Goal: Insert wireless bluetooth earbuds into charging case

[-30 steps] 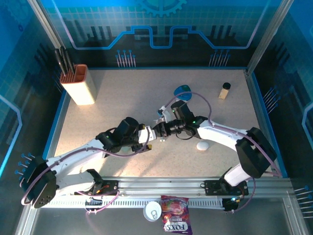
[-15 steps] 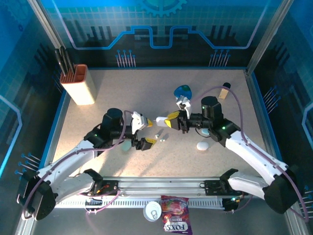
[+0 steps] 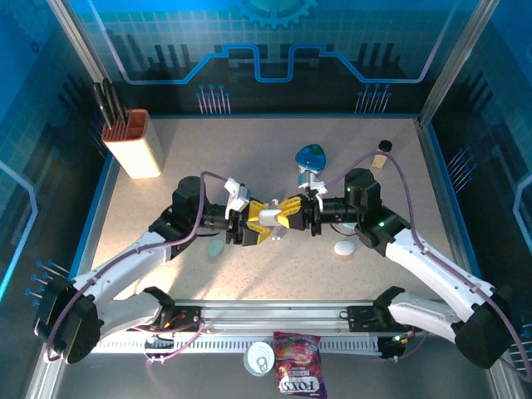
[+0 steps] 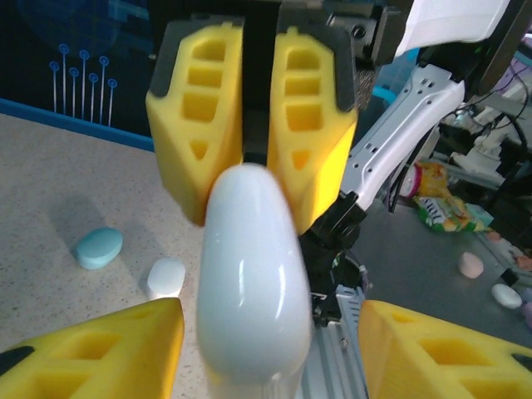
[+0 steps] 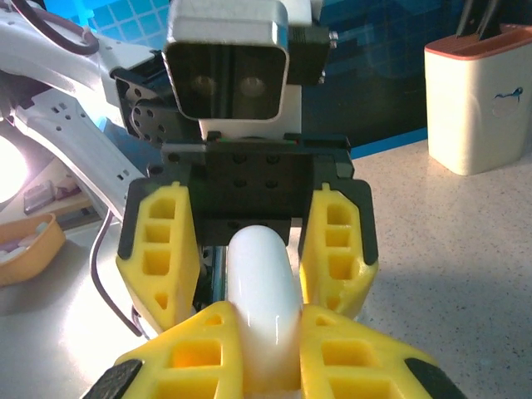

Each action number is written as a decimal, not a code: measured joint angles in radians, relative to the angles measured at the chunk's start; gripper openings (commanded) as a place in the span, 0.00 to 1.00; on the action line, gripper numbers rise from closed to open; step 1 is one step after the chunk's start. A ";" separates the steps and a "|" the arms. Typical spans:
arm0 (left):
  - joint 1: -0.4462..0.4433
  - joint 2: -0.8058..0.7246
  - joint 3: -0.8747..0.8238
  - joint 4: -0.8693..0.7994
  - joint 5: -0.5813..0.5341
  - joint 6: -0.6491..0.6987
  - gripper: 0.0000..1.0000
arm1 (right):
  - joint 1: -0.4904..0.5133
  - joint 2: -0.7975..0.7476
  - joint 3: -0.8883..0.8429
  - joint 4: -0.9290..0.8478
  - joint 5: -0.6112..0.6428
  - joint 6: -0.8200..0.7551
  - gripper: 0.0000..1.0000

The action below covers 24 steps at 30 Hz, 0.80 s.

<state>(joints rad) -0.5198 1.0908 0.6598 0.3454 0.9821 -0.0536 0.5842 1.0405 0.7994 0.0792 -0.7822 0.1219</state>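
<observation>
Above the table's middle my two grippers meet nose to nose. My right gripper [image 3: 288, 216] [image 5: 270, 357] is shut on a white pebble-shaped charging case [image 3: 272, 218] [image 5: 262, 283], which sticks out toward the left arm. My left gripper [image 3: 259, 223] [image 4: 266, 349] is open. Its yellow fingers [image 4: 91, 349] flank the case's free end [image 4: 249, 274] with a gap on each side. The earbuds are hidden under the grippers or too small to make out.
A teal case [image 3: 216, 247] and a white case [image 3: 344, 247] lie on the table near the grippers, a blue one [image 3: 312, 155] farther back. A knife block [image 3: 137, 143] stands back left, a small bottle [image 3: 382, 150] back right. A candy bag [image 3: 299, 374] lies beyond the front rail.
The two grippers have come together over the table's middle. My left gripper's fingers have moved in around the white case held by the right gripper and have narrowed.
</observation>
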 measured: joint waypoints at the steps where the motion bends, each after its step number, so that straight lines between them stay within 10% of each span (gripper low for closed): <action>1: 0.000 0.001 0.000 0.010 0.004 -0.010 0.47 | 0.000 0.003 0.000 -0.002 0.000 -0.004 0.12; 24: 0.006 0.010 0.000 0.027 0.003 -0.023 0.43 | 0.000 0.006 0.000 0.026 0.007 -0.006 0.12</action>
<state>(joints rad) -0.5140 1.1007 0.6601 0.3729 0.9855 -0.0761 0.5842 1.0462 0.7990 0.1051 -0.7750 0.1158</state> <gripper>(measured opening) 0.430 0.167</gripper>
